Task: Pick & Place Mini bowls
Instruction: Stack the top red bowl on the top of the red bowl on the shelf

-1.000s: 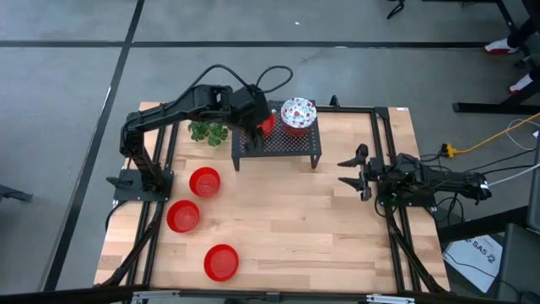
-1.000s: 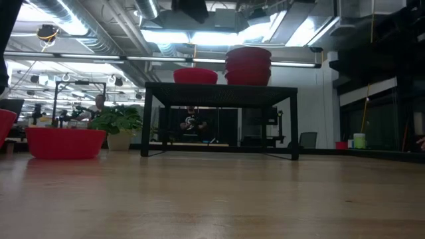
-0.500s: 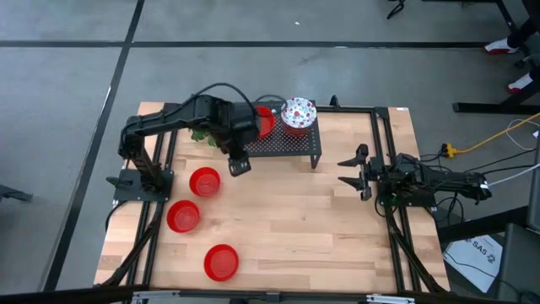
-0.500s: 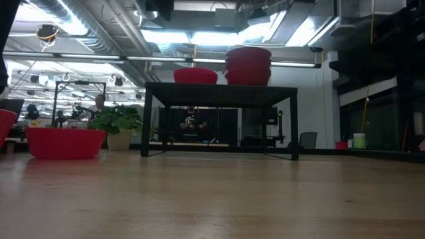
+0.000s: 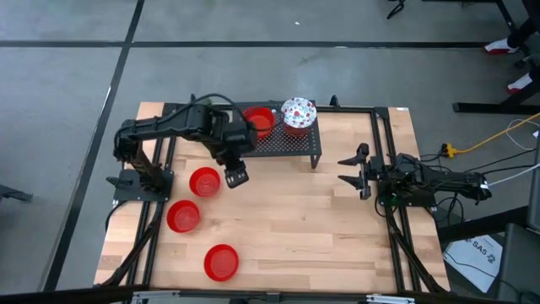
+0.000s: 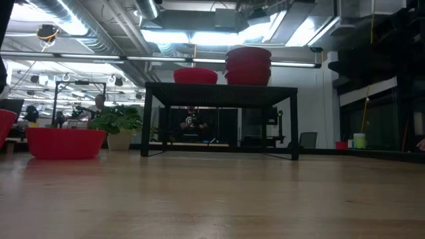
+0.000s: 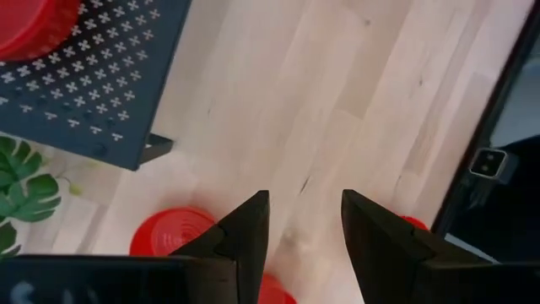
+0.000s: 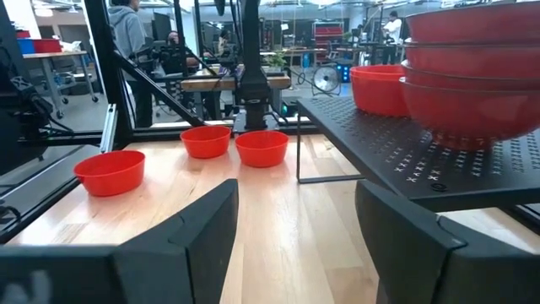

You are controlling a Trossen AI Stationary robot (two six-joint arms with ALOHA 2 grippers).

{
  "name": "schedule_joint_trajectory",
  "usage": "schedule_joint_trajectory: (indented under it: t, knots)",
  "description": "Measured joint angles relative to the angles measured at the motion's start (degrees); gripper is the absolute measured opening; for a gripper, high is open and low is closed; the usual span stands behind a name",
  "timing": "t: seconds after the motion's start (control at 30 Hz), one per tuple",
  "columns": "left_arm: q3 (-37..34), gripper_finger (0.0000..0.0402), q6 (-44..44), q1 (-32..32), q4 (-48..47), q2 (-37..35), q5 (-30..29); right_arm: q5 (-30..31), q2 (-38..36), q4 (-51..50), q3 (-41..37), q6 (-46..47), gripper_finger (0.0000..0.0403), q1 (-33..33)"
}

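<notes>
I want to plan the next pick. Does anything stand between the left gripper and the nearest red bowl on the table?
Nothing visible does. The left gripper hangs open and empty just in front of the black rack, and the nearest red bowl lies beside it on the bare wooden table, with only open space between them.

A black perforated metal stand (image 5: 287, 145) is standing at the far side of the light wooden table (image 5: 295, 228), and its corner is seen just ahead of the left fingers. A green leafy plant (image 6: 118, 123) is being kept beside the stand's leg. Beyond the table, a person (image 8: 131, 38) is seen standing in the room.
</notes>
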Motion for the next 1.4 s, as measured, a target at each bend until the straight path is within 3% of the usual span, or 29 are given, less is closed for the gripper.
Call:
schedule_joint_trajectory:
  t: [0.3,0.4,0.67,1.07,1.27,1.4]
  knots:
    - [0.0,0.0143,-4.78,-3.67,0.01,0.0,-9.72,0.0,0.02,0.0,0.0,-0.25,0.0236,0.0]
    - [-1.8,0.0143,-6.3,-4.21,0.13,-0.19,-10.49,0.0,0.02,0.0,0.0,-0.27,0.0236,0.0]
    - [-19.63,0.0143,-16.56,-7.67,-0.05,-3.65,-7.45,0.0,0.31,0.0,0.0,-0.27,0.0236,0.0]
    - [-38.08,0.0143,-19.03,-12.27,4.08,-3.87,-14.28,0.0,2.77,0.0,0.0,-0.11,0.0236,0.0]
    - [-45.64,0.0143,-19.16,-17.01,14.37,-4.39,-21.69,0.0,4.87,0.0,0.0,1.08,0.0236,0.01]
    - [-48.73,0.0143,-22.22,-19.84,18.1,-5.31,-22.9,0.0,6.16,0.0,0.0,2.71,0.0236,0.02]
